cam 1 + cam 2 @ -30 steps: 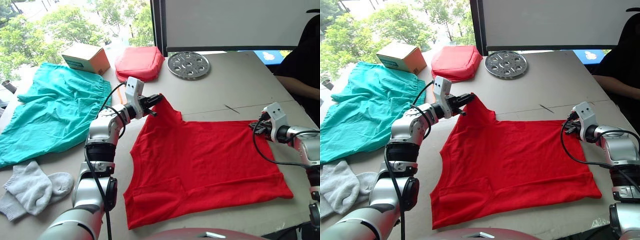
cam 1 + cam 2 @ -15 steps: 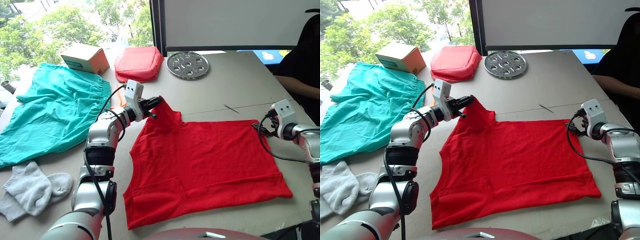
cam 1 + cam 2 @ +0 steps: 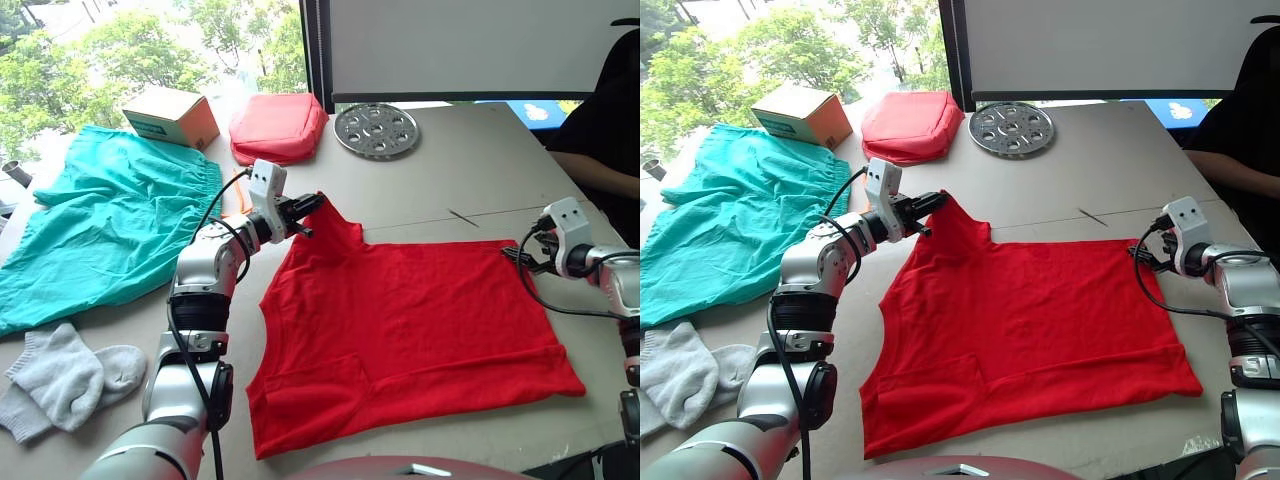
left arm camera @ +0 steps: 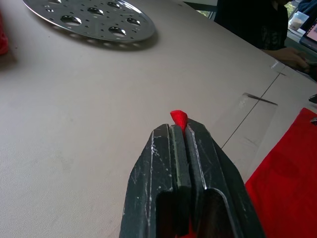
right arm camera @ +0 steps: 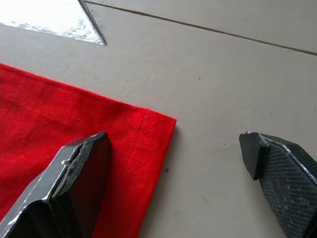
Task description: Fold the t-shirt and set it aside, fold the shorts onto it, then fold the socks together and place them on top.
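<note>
The red t-shirt (image 3: pixel 400 320) lies on the table in front of me with its near side folded over. My left gripper (image 3: pixel 310 206) is shut on its far left corner and holds that corner raised into a peak; a red tip of cloth (image 4: pixel 179 119) pokes out between the closed fingers. My right gripper (image 5: pixel 174 139) stands open at the shirt's far right corner (image 5: pixel 148 124), one finger over the cloth and the other over bare table. The teal shorts (image 3: pixel 110 220) lie spread at the left. The grey socks (image 3: pixel 65 375) lie in a loose heap at the near left.
A cardboard box (image 3: pixel 172 115), a salmon-red pouch (image 3: pixel 278 125) and a perforated metal disc (image 3: pixel 377 130) sit along the far edge of the table. A person in black (image 3: pixel 605 120) sits at the right. Bare table (image 3: pixel 470 170) lies beyond the shirt.
My right gripper has opened, let go of the shirt's right corner and drawn back slightly to the right. The left gripper still holds its corner in the same place.
</note>
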